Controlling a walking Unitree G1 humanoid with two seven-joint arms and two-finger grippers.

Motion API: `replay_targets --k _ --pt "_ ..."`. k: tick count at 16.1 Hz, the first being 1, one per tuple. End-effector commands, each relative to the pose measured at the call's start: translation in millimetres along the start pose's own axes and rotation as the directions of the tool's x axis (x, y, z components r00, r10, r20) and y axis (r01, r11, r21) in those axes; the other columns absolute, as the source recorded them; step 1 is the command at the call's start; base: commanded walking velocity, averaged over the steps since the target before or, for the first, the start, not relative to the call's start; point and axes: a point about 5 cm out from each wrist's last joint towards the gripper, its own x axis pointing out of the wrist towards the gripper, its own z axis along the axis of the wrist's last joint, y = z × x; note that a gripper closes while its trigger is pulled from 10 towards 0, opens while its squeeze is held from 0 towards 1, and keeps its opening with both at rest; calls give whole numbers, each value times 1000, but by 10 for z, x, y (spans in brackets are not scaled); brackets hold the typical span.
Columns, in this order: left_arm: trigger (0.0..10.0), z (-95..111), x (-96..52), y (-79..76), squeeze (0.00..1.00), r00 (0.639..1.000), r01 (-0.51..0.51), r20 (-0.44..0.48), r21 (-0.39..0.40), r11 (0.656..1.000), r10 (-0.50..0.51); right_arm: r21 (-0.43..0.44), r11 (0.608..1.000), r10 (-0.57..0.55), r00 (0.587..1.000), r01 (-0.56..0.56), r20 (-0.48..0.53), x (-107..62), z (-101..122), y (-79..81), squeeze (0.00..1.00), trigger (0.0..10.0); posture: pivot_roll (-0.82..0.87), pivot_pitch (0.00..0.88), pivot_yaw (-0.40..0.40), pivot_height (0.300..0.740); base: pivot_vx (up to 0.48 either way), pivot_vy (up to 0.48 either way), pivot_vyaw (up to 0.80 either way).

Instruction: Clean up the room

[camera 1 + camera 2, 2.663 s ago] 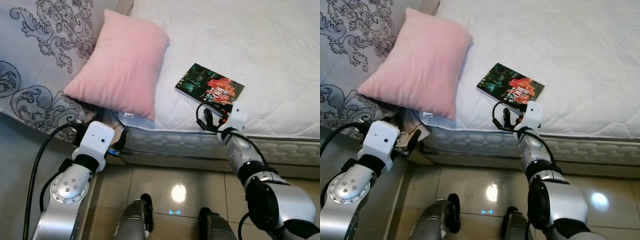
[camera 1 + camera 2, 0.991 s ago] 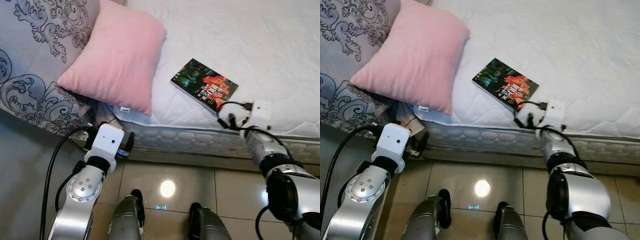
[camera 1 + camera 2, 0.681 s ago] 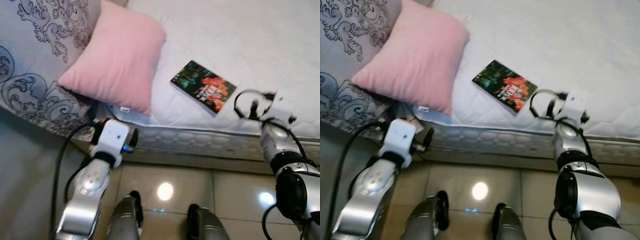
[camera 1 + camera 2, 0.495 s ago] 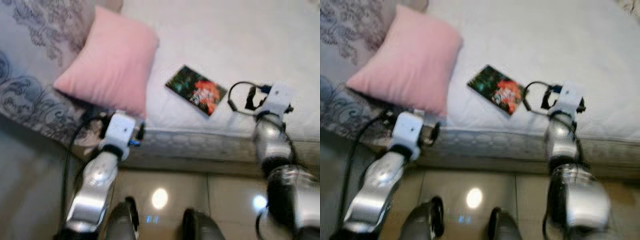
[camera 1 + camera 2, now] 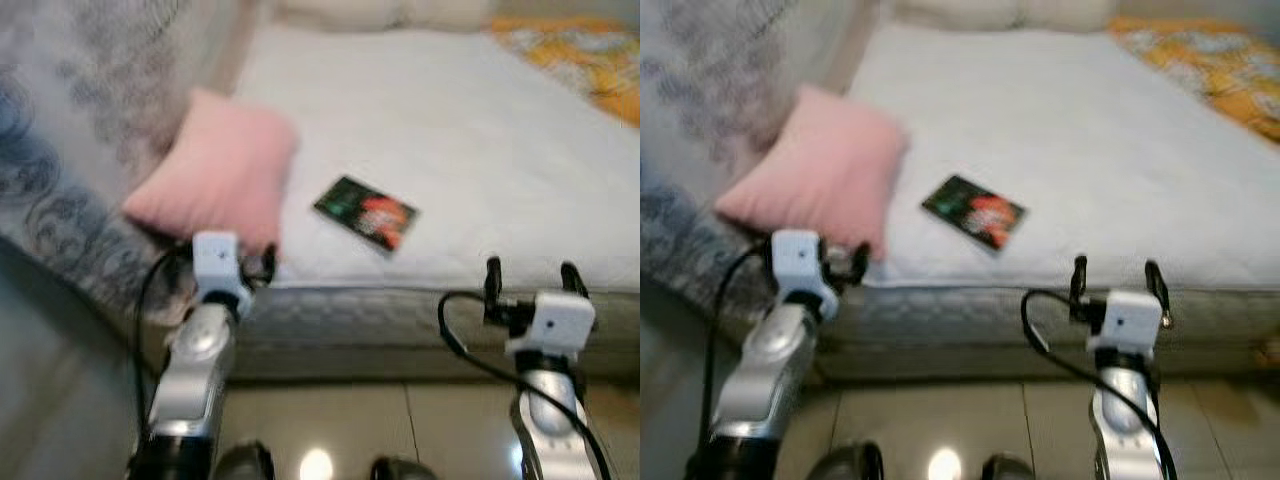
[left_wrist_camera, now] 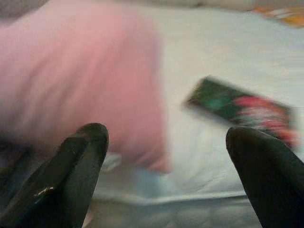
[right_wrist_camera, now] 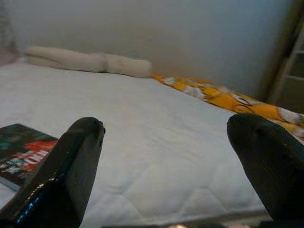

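Observation:
A dark book with a red and green cover (image 5: 365,212) lies flat on the white mattress (image 5: 450,130), near its front edge. A pink pillow (image 5: 215,175) rests to the left of the book, against a grey patterned duvet (image 5: 60,140). My left gripper (image 6: 168,137) is open, low at the mattress edge just below the pillow (image 6: 80,80), with the book (image 6: 242,104) beyond it. My right gripper (image 5: 530,280) is open, in front of the mattress edge and to the right of the book. Nothing sits between its fingers (image 7: 85,142). The head views are blurred.
A yellow patterned blanket (image 5: 580,50) lies at the bed's far right. Long cream pillows (image 7: 90,61) run along the wall. The mattress side (image 5: 360,315) faces me, with glossy tiled floor (image 5: 330,420) below it.
The camera has tilted up and shows more of the bed. My right gripper has drawn back from the book to the right, off the mattress. The book and pillow stay put.

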Motion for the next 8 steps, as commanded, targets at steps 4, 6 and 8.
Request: replay_targets --k 4,6,8 --pt "10000 118 135 -193 0 994 85 63 110 990 -92 18 997 70 997 -70 -19 264 57 125 173 10000 -65 0 21 736 0 -468 0" --pt "10000 123 149 -160 0 995 70 67 124 990 -79 41 995 95 995 -94 -17 313 74 195 173 10000 -57 0 18 736 0 -427 0" --pt "10000 103 151 -157 0 995 64 66 125 990 -73 61 992 108 994 -107 -12 363 90 257 173 10000 -51 0 15 736 268 -396 0"
